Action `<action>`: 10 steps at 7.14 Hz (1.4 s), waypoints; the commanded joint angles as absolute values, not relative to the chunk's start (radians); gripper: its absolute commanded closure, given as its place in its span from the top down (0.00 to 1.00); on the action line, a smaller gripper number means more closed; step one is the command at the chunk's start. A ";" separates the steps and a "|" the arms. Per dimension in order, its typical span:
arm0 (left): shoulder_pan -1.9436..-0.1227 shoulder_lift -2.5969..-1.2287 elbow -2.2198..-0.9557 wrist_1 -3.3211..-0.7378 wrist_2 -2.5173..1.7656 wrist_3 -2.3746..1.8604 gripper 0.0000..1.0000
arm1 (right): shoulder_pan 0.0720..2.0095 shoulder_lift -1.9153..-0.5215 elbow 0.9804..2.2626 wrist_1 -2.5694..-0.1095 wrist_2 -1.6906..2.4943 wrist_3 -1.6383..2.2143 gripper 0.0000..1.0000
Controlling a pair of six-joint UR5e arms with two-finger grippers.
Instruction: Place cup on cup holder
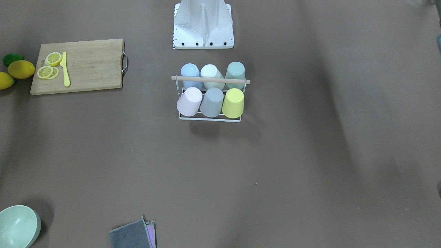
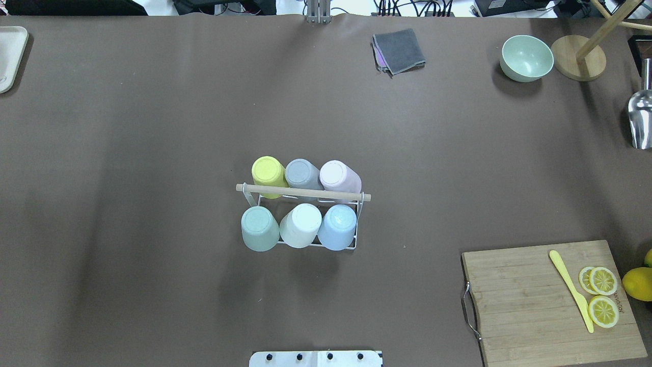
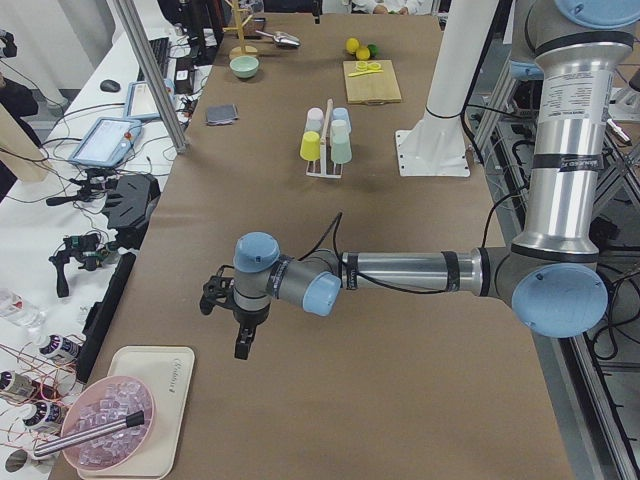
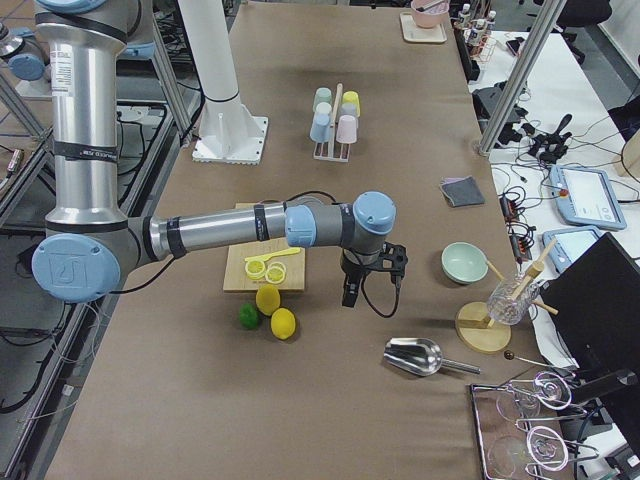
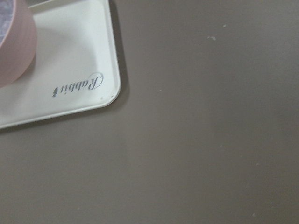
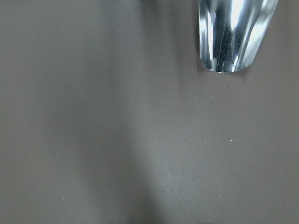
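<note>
The desk has a smooth brown top. At the centre of the overhead view stands the small white wire cup holder [image 2: 300, 195] with its wooden rod, and six upturned pastel plastic cups [image 2: 300, 225] fill it. You have no free cup and, it seems, no free prong. The left gripper [image 3: 240, 335] hangs lower left in its side view and the right gripper [image 4: 360, 285] mid-frame in its own. You cannot tell whether their fingers are open. A careless inward swing could clip the light rack and topple cups.
</note>
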State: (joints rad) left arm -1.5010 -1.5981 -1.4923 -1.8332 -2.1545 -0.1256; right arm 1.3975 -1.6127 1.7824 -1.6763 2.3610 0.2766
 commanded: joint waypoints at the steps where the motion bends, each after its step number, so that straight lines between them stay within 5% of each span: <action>1: -1.591 -1.605 -1.520 -1.540 -2.164 -0.040 0.97 | 1.397 -1.606 1.782 -1.675 2.361 0.276 0.99; 4: -1.605 -1.495 -1.667 -1.508 -2.177 -0.041 0.97 | 1.397 -1.608 1.775 -1.675 2.358 0.276 0.99; 10: -1.601 -1.503 -1.606 -1.525 -2.385 -0.043 0.97 | 1.396 -1.603 1.767 -1.671 2.361 0.275 1.00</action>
